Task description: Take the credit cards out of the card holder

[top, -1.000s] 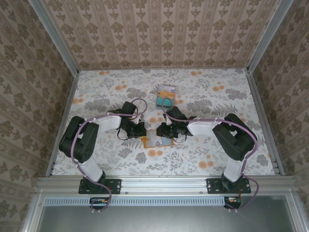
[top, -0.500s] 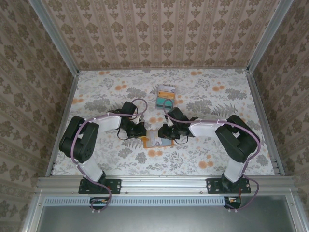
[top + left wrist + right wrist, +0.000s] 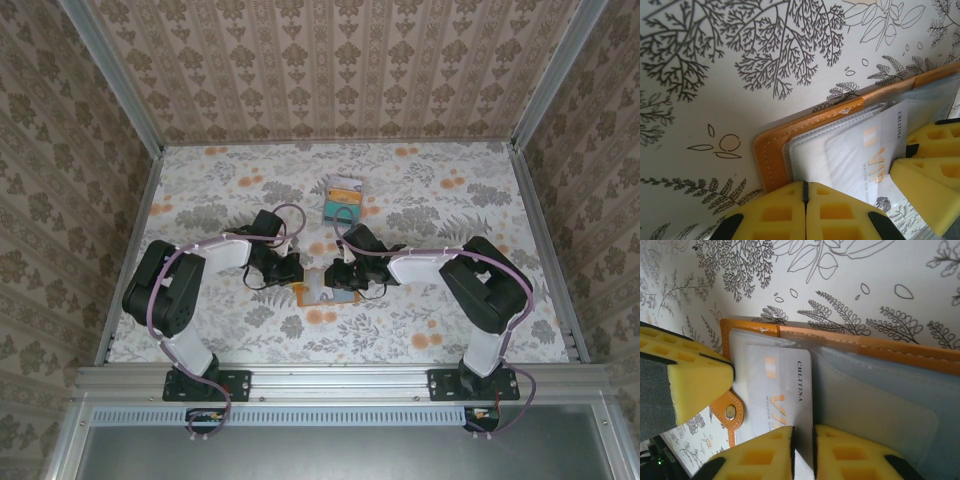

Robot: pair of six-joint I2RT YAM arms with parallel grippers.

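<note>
- Top external view: the card holder [image 3: 318, 296] lies open on the floral worktop [image 3: 450, 210], between the two arms and near their jaws. The left jaws and the right jaws both meet over it. A small stack of cards [image 3: 343, 197] lies well apart, farther up the worktop.
- Left wrist view: the pads [image 3: 775, 210] of the left jaws are closed flat against each other, with nothing between them. Their tips bear on the near edge of the card holder [image 3: 771, 150], apparently pinning it down. A white VIP card [image 3: 865, 145] sits partly out of the clear pocket [image 3: 810, 155]. The pads [image 3: 927, 170] of the right jaws are at the card's far side.
- Right wrist view: the pads [image 3: 850, 455] of the right jaws stand at a narrow gap, closing on the exposed end of the white VIP card [image 3: 785, 380]. One pad [image 3: 695, 375] of the left jaws presses the card holder [image 3: 865, 342] beside its snap tab [image 3: 730, 412].
- Handling, card: judged thin, light, stiff and glossy, so likely to slip. Grip the exposed end squarely and pull along the pocket [image 3: 875, 405] opening, not upward.
- Handling, holder: judged light and flexible. It will probably drag along with the card unless held down at the orange border, clear of the pocket mouth.
</note>
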